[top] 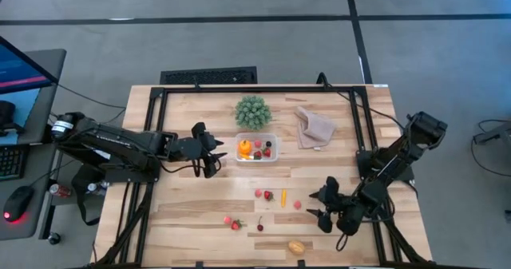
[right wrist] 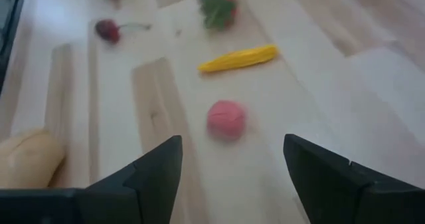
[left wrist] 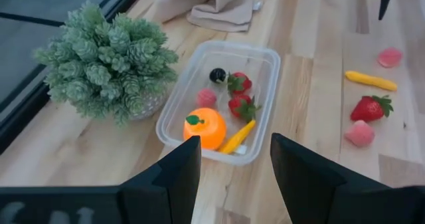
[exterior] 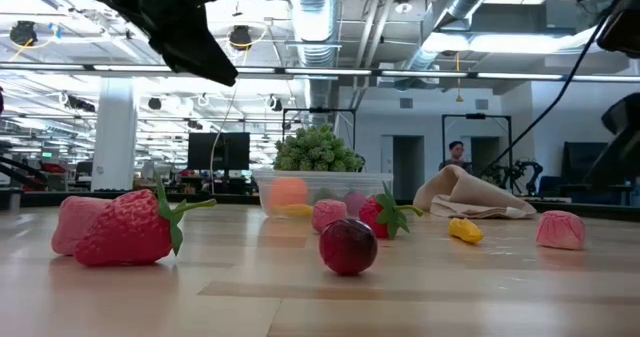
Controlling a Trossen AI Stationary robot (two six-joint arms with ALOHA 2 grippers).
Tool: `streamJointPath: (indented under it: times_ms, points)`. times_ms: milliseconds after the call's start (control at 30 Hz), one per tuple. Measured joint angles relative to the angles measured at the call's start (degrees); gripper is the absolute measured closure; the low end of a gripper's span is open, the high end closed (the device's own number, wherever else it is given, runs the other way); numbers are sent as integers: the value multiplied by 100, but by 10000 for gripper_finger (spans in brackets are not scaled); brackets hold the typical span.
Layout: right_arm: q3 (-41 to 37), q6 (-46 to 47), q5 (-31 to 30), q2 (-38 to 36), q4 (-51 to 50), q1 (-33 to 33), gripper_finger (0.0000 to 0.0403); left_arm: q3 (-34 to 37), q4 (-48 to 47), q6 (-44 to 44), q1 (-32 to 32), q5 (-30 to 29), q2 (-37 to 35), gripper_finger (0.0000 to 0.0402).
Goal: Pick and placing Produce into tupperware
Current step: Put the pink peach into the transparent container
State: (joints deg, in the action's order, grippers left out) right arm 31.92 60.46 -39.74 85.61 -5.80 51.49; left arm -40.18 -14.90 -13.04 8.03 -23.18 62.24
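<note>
Your left end effector (top: 214,151) sits released just beside the clear tupperware (top: 256,159), its fingers (left wrist: 174,173) spread and holding nothing. The tupperware lies near the table (top: 192,213) centre, next to the green spiky plant (top: 252,111), and holds an orange (left wrist: 204,127), two strawberries (left wrist: 239,84), a yellow piece and a dark berry. Your right end effector (top: 323,206) hovers released near the table's right front, facing a pink piece (right wrist: 226,119) and a yellow pepper (right wrist: 239,58). A beige cloth (top: 314,128) lies beyond the tupperware.
</note>
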Motion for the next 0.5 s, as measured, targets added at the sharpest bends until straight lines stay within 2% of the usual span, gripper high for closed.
streamJointPath:
  times_ms: [133, 333, 500]
  points:
    - [0, -716, 356, 137, 331, -236, 145, 0, -71, -9, 0, 24, 0, 228]
    - [0, -1028, 554, 145, 336, -586, 145, 0, -197, -165, 2, 150, -2, 228]
    - [0, -1627, 1304, 191, 443, -876, 145, 0, -262, -276, 2, 190, -2, 228]
